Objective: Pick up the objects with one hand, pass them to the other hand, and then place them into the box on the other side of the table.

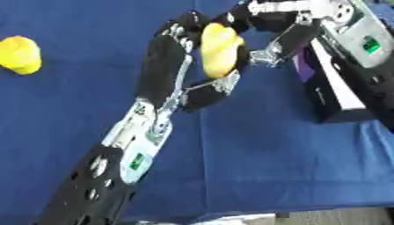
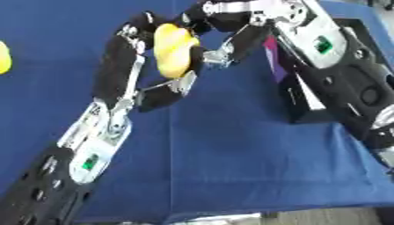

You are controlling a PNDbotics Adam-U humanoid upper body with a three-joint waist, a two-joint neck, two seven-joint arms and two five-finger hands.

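Yellow object (image 1: 220, 49) stands long axis upright, top tipped slightly left, above the blue worktop (image 1: 254, 145), just left of the box (image 1: 338, 94). Left robot hand (image 1: 173, 61) curls around it; right robot hand (image 1: 265, 22) fingers wrap its top. No readable labels.

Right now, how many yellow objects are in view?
2. One yellow object is held above the blue table between the left hand and right hand; another lies at the table's left. Others may be hidden.

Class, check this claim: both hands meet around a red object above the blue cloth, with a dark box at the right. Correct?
Not quite. The object is yellow, not red, as the left eye view shows. The left hand and right hand do meet around it above the blue cloth, dark box at right.
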